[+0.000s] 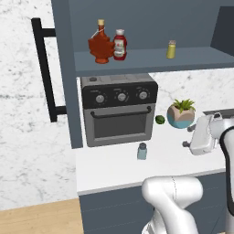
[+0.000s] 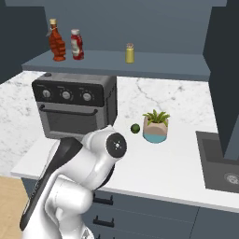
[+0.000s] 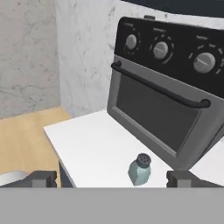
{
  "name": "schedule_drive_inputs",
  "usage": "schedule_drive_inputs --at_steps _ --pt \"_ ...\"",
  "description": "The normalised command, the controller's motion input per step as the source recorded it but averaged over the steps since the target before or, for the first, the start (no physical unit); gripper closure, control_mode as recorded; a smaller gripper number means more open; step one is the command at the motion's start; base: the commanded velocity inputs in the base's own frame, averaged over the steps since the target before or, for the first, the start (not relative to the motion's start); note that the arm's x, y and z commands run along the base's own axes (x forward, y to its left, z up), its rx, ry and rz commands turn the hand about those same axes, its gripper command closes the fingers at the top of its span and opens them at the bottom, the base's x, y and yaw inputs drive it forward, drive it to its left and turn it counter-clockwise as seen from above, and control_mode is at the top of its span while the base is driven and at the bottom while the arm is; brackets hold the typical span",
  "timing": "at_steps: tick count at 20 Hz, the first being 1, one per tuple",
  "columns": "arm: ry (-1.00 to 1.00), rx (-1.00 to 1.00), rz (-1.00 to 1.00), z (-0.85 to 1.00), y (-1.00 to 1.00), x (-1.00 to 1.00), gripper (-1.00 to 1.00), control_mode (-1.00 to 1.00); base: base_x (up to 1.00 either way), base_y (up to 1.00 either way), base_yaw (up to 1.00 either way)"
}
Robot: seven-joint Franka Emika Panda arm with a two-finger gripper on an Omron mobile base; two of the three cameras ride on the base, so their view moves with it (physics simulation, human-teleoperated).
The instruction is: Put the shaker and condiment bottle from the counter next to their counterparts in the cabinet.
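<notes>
Halfway: ketchup bottle (image 1: 119,45) was shelved beside the maple-leaf bottle (image 1: 100,42). Your fingers (image 3: 43,178) stood wide open, empty; blue-grey shaker (image 3: 140,169) sat on the counter beyond them, ungrasped.

No writing is legible anywhere; the condiment bottle's (image 1: 119,45) white label and the oven's (image 1: 119,109) dials are too blurred.
</notes>
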Motion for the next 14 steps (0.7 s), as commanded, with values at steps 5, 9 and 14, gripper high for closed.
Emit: schedule_drive_inputs --at_steps 5,9,14 --pt "0.06 0.08 0.0 -0.37 -0.04 -0.02 -1.0 -1.0 0.0 0.0 0.0" --pt "0.1 0.06 -0.1 -0.42 0.01 0.0 -1.0 -1.0 0.0 0.0 0.0" --pt "0.08 0.0 -0.23 -0.53 0.05 0.0 -1.0 -1.0 0.0 0.0 0.0"
